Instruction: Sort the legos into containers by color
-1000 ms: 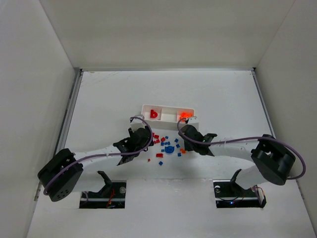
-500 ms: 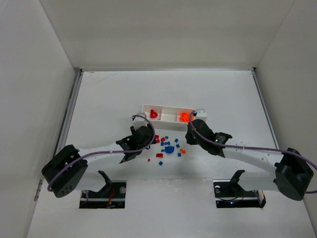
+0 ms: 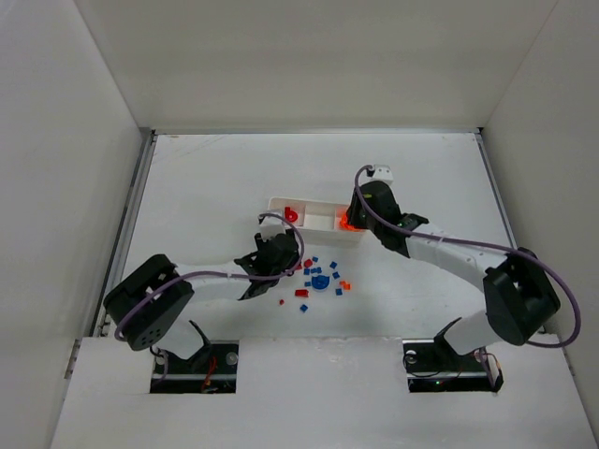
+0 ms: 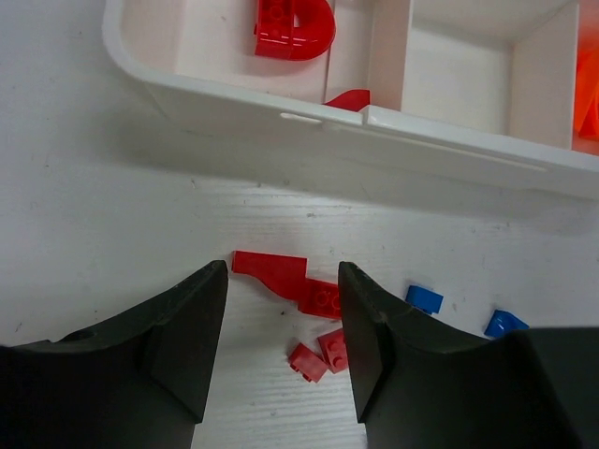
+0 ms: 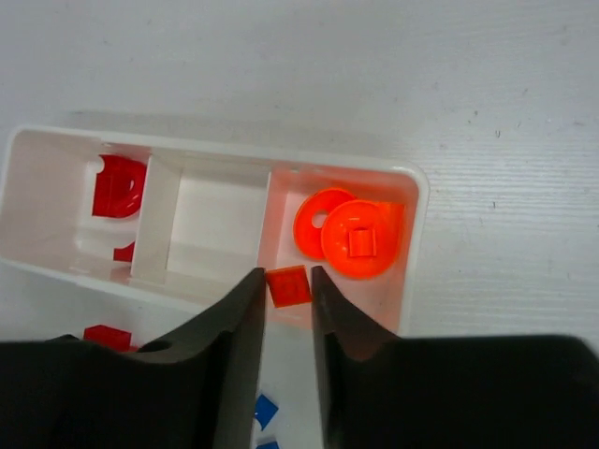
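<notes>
While the left gripper [image 4: 283, 276] hangs low over the table [image 3: 206, 187], its fingers stand well apart, clamped on nothing. Right between the tips lie red legos [image 4: 320, 297] on the table: a flat wedge touching a brick, and two small bricks just nearer the camera. Off to the right of them are two blue bricks [image 4: 424, 298], loose and apart from each other.

From above, the pile [image 3: 316, 278] is mostly blue and red with a few orange bits. It sits between the two arms, just on the near side of the tray [image 4: 449, 140].

On to the tray. The left compartment [image 5: 56, 201] holds a curved red piece [image 4: 293, 23] at the far side and a smaller red piece [image 4: 348, 97] against the divider. The right compartment [image 5: 281, 201] holds two orange discs [image 5: 360, 238], one overlapping the other, towards the outer wall.

And over that right compartment is the right gripper [image 5: 287, 277], fingers only a narrow gap apart. A small orange square [image 5: 287, 285] sits exactly between the tips. Whether it is pinched or lying on the floor below, I cannot tell.
</notes>
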`<state>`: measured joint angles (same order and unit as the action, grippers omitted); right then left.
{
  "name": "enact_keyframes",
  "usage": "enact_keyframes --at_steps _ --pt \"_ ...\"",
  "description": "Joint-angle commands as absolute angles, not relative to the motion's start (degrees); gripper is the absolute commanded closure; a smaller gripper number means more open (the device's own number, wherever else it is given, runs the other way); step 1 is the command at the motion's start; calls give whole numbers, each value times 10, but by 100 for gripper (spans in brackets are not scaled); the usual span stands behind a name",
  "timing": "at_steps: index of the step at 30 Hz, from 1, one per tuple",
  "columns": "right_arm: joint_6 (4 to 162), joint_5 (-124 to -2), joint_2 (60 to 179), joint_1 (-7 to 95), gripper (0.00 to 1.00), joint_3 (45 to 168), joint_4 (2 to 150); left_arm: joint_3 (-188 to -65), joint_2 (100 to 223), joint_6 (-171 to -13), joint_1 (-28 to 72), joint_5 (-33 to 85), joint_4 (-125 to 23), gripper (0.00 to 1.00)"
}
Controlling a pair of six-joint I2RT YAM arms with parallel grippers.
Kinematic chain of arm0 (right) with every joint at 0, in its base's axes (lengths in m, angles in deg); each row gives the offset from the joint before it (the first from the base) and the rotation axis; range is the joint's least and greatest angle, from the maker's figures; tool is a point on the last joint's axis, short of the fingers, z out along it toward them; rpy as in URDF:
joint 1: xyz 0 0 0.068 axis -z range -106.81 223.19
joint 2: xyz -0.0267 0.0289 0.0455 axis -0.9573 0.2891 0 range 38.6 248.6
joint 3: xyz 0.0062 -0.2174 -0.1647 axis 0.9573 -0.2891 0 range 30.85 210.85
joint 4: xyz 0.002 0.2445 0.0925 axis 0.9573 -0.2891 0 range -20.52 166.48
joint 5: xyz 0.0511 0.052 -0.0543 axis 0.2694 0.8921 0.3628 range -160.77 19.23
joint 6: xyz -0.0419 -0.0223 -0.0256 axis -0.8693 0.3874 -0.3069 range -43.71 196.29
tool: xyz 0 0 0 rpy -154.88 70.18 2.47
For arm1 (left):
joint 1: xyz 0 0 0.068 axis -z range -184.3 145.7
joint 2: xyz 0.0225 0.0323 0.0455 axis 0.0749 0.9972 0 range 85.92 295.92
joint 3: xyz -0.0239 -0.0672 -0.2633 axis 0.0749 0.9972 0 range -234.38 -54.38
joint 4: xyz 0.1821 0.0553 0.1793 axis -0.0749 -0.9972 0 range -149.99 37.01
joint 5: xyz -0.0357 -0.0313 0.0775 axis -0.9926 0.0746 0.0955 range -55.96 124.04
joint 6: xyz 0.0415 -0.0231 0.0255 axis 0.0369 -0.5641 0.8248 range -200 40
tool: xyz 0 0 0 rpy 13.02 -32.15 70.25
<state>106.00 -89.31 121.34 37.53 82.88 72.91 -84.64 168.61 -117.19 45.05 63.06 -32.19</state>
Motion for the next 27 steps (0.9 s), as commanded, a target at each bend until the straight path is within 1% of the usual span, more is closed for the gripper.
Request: enact_keyframes --at_steps 1,2,3,4,12,19,21,22,25,27 --pt "1044 -880 1233 379 63 860 767 -874 1707 -1155 449 650 -293 52" --pt "1044 -880 1234 378 56 861 767 -876 1712 -1154 450 650 -292 51" --pt "1044 -880 1233 377 50 860 770 -880 1717 -1152 451 650 -292 51" --pt "1044 -880 1230 376 48 857 775 -882 1720 -1150 451 650 -292 51" --pt "1053 -880 1195 358 48 806 789 -884 1733 -1134 449 663 -289 51" --pt "1074 -881 1143 342 48 752 796 -899 1775 -1123 447 666 -289 53" --pt "1078 -882 1124 342 48 739 797 -900 1785 -1123 447 666 -289 57" --pt "1081 -880 1116 342 48 734 797 -900 1786 -1124 446 666 -289 60" --pt "1085 -881 1094 340 48 717 797 -898 1780 -1123 447 667 -293 75" --pt "1086 -884 1080 340 48 703 799 -895 1766 -1123 450 665 -298 81"
